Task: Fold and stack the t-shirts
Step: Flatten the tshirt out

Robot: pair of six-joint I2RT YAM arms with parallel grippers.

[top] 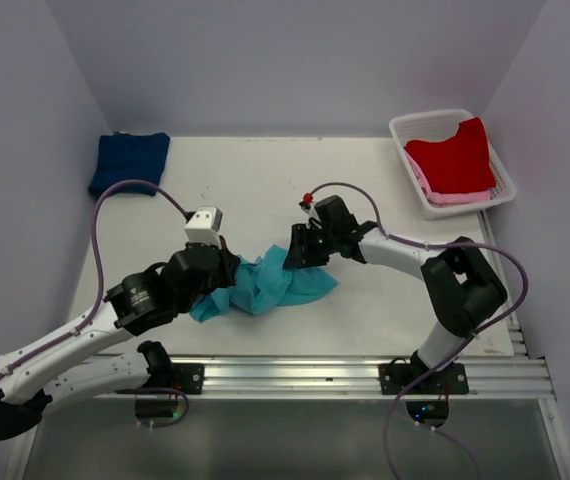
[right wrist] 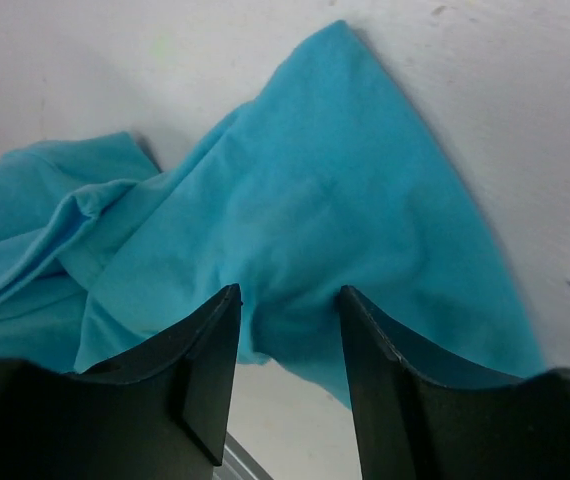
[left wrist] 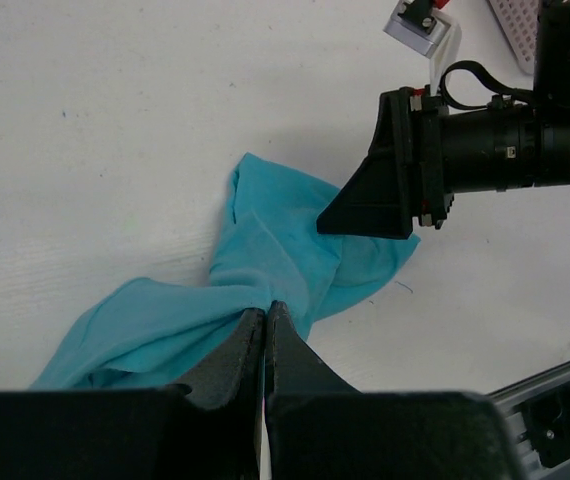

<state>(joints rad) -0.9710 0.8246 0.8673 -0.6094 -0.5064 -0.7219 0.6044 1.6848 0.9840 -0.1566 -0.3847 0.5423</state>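
Observation:
A crumpled turquoise t-shirt lies bunched on the white table between both arms. My left gripper pinches its left part; in the left wrist view the jaws are pressed together with turquoise cloth caught at the tips. At the shirt's upper right edge is my right gripper, whose fingers stand apart with a loose fold of the shirt lying between them, not pinched. A folded navy t-shirt rests at the far left corner. A red t-shirt lies on a pink one.
The red and pink shirts sit in a white slotted basket at the far right corner. An aluminium rail runs along the near edge with both arm bases on it. Purple cables loop over each arm.

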